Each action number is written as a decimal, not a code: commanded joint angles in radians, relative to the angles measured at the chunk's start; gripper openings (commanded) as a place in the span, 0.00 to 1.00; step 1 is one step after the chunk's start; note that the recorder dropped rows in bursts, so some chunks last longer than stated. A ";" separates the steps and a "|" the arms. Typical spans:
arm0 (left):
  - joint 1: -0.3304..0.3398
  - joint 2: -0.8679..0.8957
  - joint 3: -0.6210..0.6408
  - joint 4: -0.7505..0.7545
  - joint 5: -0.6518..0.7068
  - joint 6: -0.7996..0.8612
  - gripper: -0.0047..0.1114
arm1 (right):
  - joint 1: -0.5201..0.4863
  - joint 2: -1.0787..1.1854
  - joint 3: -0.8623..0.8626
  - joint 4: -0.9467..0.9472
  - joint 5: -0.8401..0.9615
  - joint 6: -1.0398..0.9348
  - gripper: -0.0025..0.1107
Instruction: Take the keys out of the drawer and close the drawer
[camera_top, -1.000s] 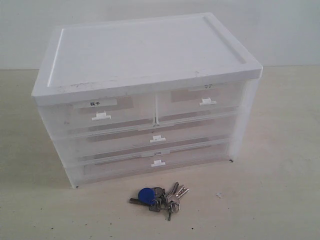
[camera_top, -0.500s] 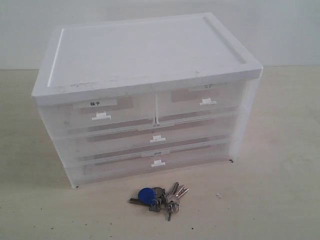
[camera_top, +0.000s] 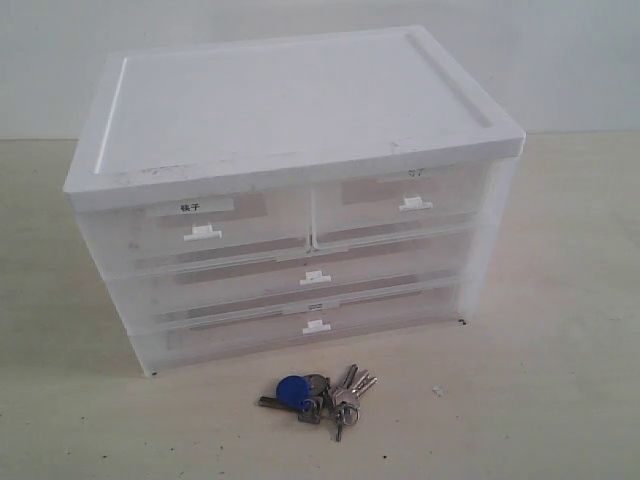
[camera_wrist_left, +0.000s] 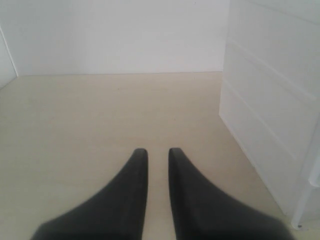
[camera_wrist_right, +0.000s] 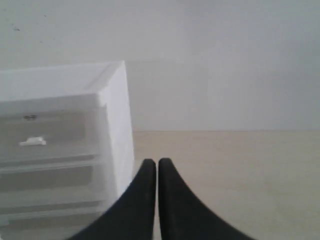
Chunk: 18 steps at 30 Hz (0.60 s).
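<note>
The keys (camera_top: 318, 393), a silver bunch with a round blue tag, lie on the table just in front of the white cabinet (camera_top: 290, 110). The drawer (camera_top: 230, 288) of the middle tier sits pushed in flush, its small white handle (camera_top: 316, 277) at the centre. Neither gripper shows in the exterior view. In the left wrist view my left gripper (camera_wrist_left: 158, 152) hangs over bare table beside the cabinet's side (camera_wrist_left: 270, 100), its fingers a narrow gap apart and nothing between them. In the right wrist view my right gripper (camera_wrist_right: 157, 162) is shut and empty, near the cabinet's front corner (camera_wrist_right: 117, 150).
Two half-width labelled drawers (camera_top: 205, 222) (camera_top: 410, 195) fill the top tier and a like full-width drawer (camera_top: 318, 326) the lowest one. A pale wall (camera_top: 560, 60) stands behind the cabinet. Light wooden table (camera_top: 560, 380) spreads on both sides and in front.
</note>
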 joint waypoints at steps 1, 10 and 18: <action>0.002 -0.003 0.004 0.000 -0.004 0.000 0.17 | -0.166 -0.006 0.006 -0.013 0.086 -0.040 0.02; 0.002 -0.003 0.004 0.000 -0.004 0.000 0.17 | -0.200 -0.006 0.006 -0.034 0.270 -0.089 0.02; 0.002 -0.003 0.004 0.000 -0.004 0.000 0.17 | -0.200 -0.006 0.006 -0.034 0.270 -0.121 0.02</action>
